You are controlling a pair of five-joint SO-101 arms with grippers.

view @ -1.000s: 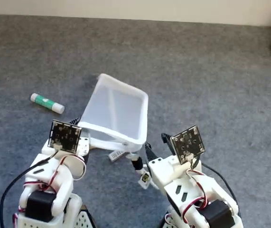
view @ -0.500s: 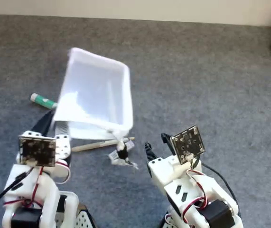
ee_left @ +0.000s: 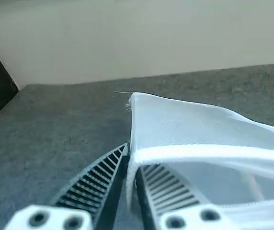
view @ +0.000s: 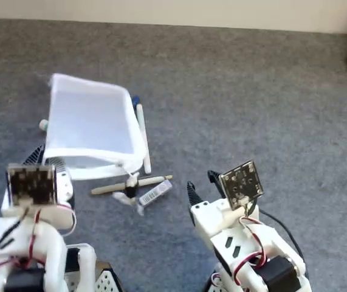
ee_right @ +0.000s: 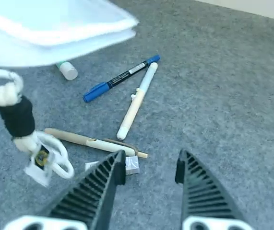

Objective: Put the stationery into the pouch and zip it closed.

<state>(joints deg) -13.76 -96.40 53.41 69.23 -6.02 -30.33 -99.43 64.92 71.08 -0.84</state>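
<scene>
Left gripper (ee_left: 132, 184): pinching the rim of the white pouch (view: 88, 121).
Right gripper (ee_right: 148, 167): spread, holding nothing.
Carpet (view: 252, 91): blue marker (ee_right: 120, 79), white pen (ee_right: 136, 100) and beige pen (ee_right: 86, 140) lie loose.

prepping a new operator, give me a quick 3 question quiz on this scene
1. True or false: the left gripper is shut on the edge of the pouch.
2. The right gripper is: A open above the carpet; B shut on a pen; C shut on the pouch.
3. What colour is the pen lying next to the white pen?
Key: 1 true; 2 A; 3 blue, the blue pen.
</scene>
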